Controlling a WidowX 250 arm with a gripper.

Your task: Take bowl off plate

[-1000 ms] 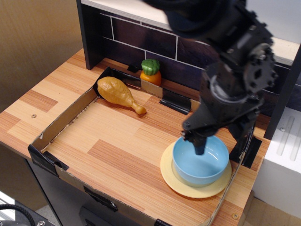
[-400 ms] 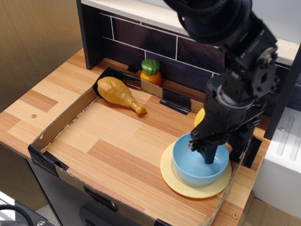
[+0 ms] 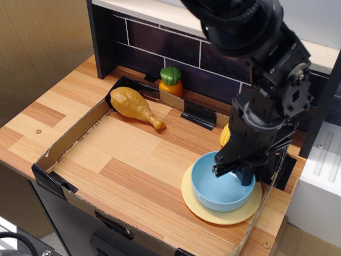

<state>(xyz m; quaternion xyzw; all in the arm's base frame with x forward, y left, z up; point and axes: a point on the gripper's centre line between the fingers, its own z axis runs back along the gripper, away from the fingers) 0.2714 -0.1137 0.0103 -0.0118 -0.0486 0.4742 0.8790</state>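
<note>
1. Since a moment ago, the gripper (image 3: 241, 175) has shifted toward the bowl's (image 3: 221, 185) far right rim and dropped lower.
2. Its fingers straddle that rim, one inside the bowl; whether they pinch it, I cannot tell.
3. The bowl sits on the plate (image 3: 198, 205), at the tray's near right corner.
4. A chicken leg (image 3: 134, 105), a carrot (image 3: 171, 82) and a corn cob (image 3: 226, 135) lie farther back.
</note>
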